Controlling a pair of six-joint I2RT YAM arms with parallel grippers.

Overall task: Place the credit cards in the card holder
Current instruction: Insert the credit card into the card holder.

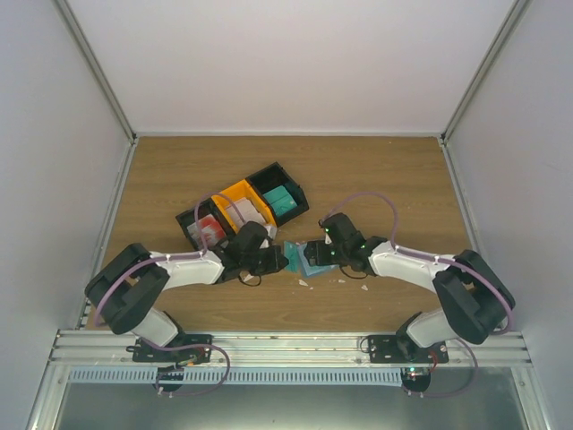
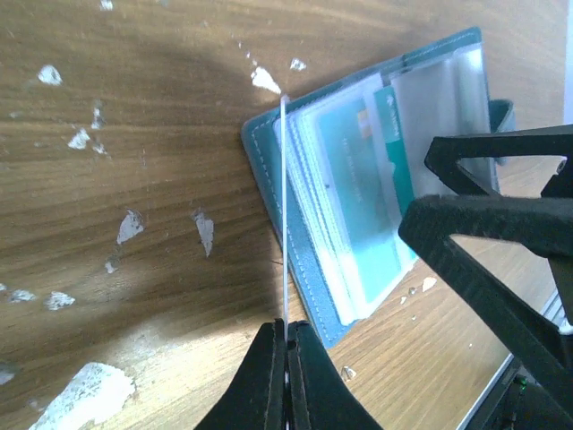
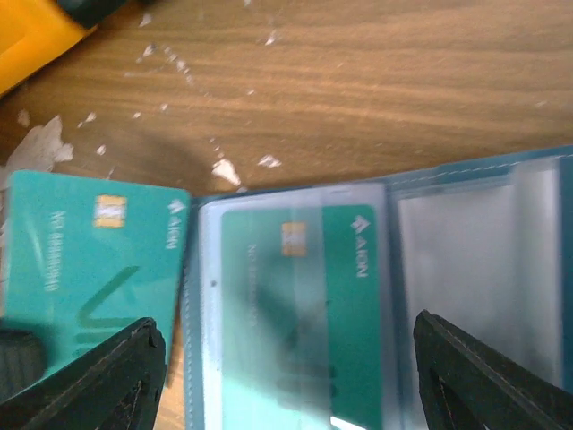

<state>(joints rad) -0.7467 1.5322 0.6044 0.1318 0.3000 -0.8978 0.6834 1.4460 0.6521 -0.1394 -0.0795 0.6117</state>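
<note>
The blue-teal card holder (image 1: 311, 262) lies open on the table between my grippers, clear sleeves up. It also shows in the left wrist view (image 2: 269, 170) and the right wrist view (image 3: 466, 175). One sleeve holds a teal card with a gold chip (image 3: 295, 296). My left gripper (image 2: 286, 328) is shut on a second teal credit card (image 3: 89, 260), which appears edge-on in the left wrist view (image 2: 284, 206) at the holder's left edge. My right gripper (image 3: 285, 319) is open, its fingers on either side of the sleeves. Red and white cards (image 1: 208, 228) lie in a black bin.
Three joined bins stand behind my left gripper: the black bin (image 1: 191, 224) with red and white cards, a yellow bin (image 1: 243, 202) and a black bin with a teal stack (image 1: 279, 199). Small white scraps (image 2: 130, 226) litter the wood. Walls enclose the table.
</note>
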